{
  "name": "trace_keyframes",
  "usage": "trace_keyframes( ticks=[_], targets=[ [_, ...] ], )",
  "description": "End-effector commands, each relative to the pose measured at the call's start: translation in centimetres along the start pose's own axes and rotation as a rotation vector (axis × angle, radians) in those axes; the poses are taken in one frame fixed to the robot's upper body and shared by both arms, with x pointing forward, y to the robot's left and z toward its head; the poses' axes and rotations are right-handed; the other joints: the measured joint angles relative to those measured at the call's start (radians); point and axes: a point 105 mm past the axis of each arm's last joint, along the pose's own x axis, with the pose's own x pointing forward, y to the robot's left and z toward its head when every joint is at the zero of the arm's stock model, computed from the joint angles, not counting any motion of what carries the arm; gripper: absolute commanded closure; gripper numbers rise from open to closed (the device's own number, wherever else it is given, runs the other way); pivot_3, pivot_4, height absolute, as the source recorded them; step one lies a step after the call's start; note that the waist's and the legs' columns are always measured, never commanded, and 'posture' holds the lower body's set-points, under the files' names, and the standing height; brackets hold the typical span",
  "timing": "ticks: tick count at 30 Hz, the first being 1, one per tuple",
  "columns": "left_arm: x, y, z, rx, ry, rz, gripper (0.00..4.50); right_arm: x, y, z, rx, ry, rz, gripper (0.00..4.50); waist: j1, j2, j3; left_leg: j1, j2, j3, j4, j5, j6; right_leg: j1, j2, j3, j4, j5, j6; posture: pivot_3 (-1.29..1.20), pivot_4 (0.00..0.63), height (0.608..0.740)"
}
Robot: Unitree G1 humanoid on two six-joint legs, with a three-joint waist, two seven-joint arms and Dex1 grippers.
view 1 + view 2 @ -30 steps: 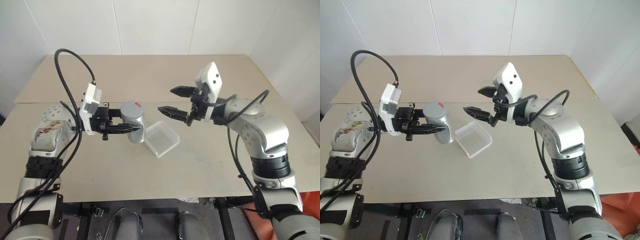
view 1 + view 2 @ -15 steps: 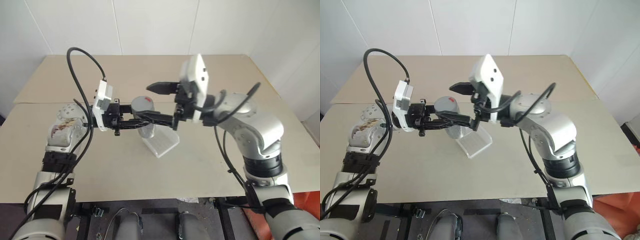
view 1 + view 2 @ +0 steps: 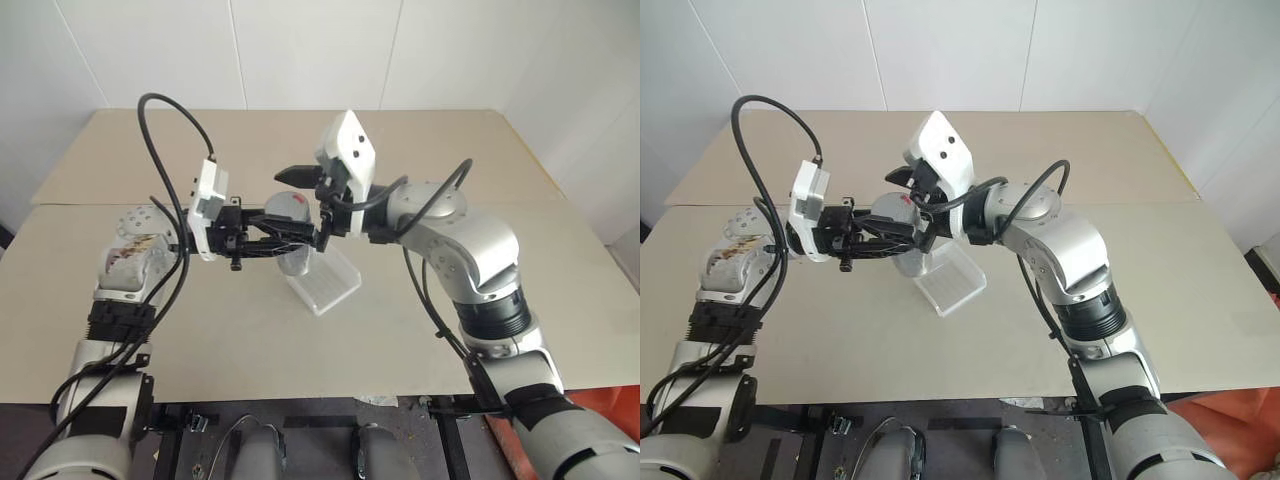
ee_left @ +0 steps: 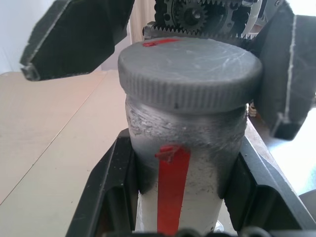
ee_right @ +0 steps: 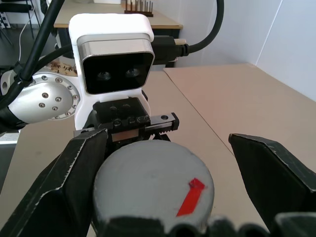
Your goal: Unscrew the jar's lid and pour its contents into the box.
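Change: right claw (image 3: 303, 205) moved in from the right side of the frame since a second ago; now straddling the lid (image 4: 189, 74).
Meaning: unscrewing likely next; lid not yet gripped, so twist not started.
Left claw (image 3: 285, 238): shut tight on the jar (image 4: 185, 168), held up above the bench (image 3: 420, 330).
Right claw: wide open, one finger on each side of the lid, gaps showing, nothing held.
Jar spot: middle of the frame, a bit left, lifted up.
Box (image 3: 325, 282): just below and right of the jar, flat on the bench.
Lid: round, grey, ridged edge, scratched top, red mark.
Jar: silvery grey tube, rough scuffed skin, red stripe down the side.
Box look: clear plastic, square, shallow, rounded corners.
Contents: hidden inside, cannot tell.
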Motion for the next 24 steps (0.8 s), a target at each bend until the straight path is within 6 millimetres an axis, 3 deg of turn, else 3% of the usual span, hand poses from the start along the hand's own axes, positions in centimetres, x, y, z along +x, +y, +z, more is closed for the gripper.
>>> trace_keyframes(
  ticks=[1, 24],
  targets=[
    [-0.4, -0.2, 1.2, 0.060, -0.008, -0.015, 2.59, -1.7, -1.2, 1.4, -0.053, -0.044, -0.066, 0.04, 0.000, 0.000, 0.000, 0.000, 0.000, 0.000, 0.000, 0.000, 0.000, 0.000, 0.000, 0.000, 0.000, 0.000, 0.000, 0.00, 0.150, 0.740],
    [-0.9, -0.4, 1.0, 0.049, 0.000, -0.015, 2.59, -4.6, -0.6, 0.9, -0.073, -0.031, -0.067, 0.04, 0.001, 0.000, 0.000, 0.000, 0.000, 0.000, 0.000, 0.000, 0.000, 0.000, 0.000, 0.000, 0.000, 0.000, 0.000, 0.00, 0.150, 0.740]
  ],
)
